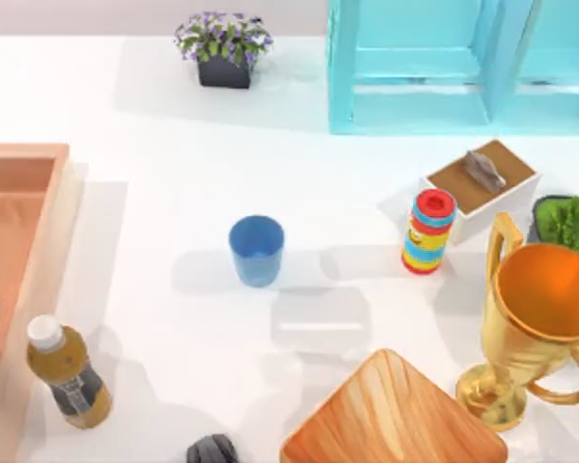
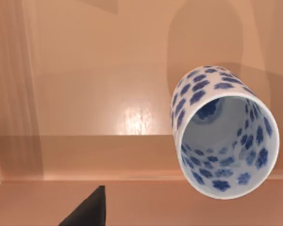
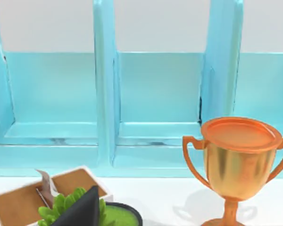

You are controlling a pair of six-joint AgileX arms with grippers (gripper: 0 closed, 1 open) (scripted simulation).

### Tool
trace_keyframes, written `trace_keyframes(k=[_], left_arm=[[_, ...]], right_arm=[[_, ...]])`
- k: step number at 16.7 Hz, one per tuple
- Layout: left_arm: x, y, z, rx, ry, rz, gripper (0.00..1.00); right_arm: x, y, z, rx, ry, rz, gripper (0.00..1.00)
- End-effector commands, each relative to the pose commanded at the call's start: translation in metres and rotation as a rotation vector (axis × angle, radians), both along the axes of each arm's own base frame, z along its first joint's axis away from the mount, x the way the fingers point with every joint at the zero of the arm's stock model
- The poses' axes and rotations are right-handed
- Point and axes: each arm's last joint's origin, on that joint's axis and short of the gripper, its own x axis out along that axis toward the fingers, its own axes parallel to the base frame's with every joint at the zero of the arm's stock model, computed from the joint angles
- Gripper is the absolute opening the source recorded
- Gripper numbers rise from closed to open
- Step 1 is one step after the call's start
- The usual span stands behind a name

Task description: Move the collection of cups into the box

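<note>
The box [image 1: 19, 231] sits at the table's [image 1: 174, 125] left edge, and in the left wrist view its wooden floor [image 2: 99, 94] carries the floral cup [image 2: 224, 134], standing free. A dark fingertip [image 2: 87, 212] of the left gripper shows near it, apart; whether the fingers are spread I cannot tell. The right gripper's fingertip [image 3: 82, 209] faces the teal shelf [image 3: 155, 94] and trophy [image 3: 236, 165]; its spread is equally unclear. The blue cup [image 1: 257, 250] stands mid-table, outside the box.
</note>
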Motion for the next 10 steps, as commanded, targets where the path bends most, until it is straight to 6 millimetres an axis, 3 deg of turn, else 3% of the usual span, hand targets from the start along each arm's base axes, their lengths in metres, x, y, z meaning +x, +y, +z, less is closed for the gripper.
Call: trace_keyframes(k=[4, 10], left_arm=[[0.002, 0.001, 0.01, -0.001, 0.001, 0.0, 1.0], [0.003, 0.002, 0.081, 0.0, 0.001, 0.002, 1.0]], right_arm=[[0.0, 0.0, 0.0, 0.0, 0.0, 0.0, 1.0], [0.0, 0.0, 0.0, 0.0, 0.0, 0.0, 1.0]])
